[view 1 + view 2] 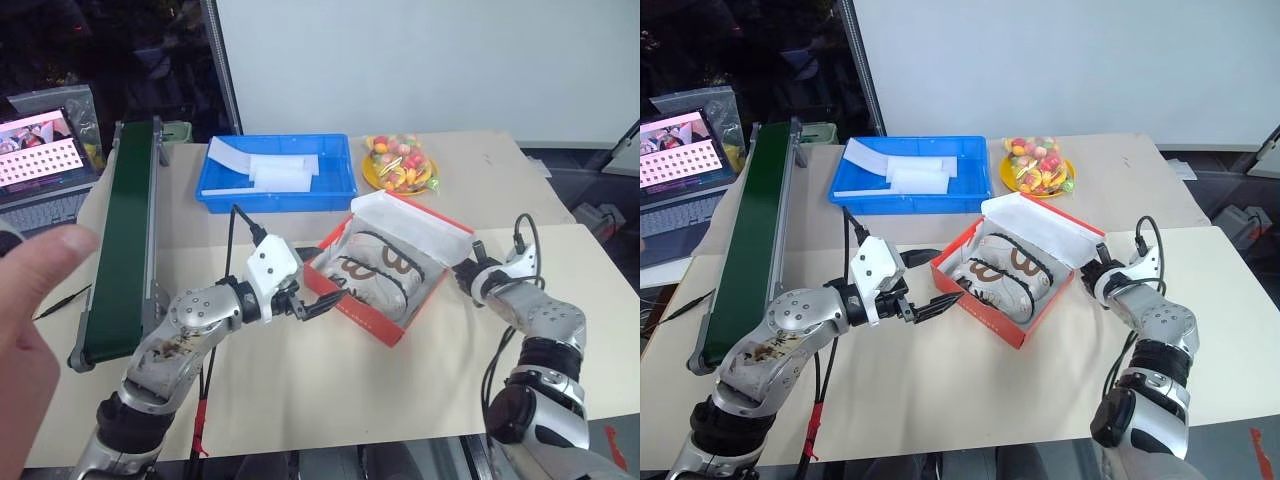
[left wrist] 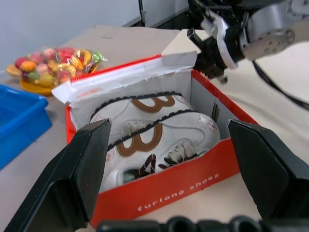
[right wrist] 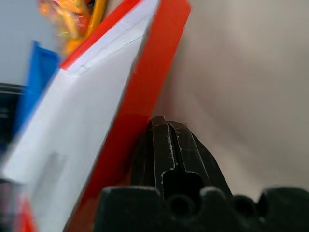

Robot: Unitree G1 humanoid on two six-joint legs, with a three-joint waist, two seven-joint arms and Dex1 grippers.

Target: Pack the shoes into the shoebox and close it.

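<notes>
Beige tabletop (image 1: 970,385) under a white back wall carries a red-orange shoebox (image 1: 985,310) near its middle, set at an angle. Both cream-white shoes (image 1: 1005,270) already lie inside it, side by side. Its hinged lid (image 1: 1045,228) stands raised along the box's far side, white inner face showing. Near the table's far edge sit a blue tray (image 1: 910,195) and a bag of colourful sweets (image 1: 1038,165); a green conveyor (image 1: 750,240) runs along the left edge.

Left gripper (image 1: 938,305) hovers level just beside the box's near-left corner, fingers spread wide and empty. Right gripper (image 1: 470,268) is clenched on nothing, right by the lid's right end; contact cannot be told.

Packing looks done; closing is the step in hand. Next, the right gripper likely needs to push the lid forward and down over the shoes while the left stays clear of the box.
</notes>
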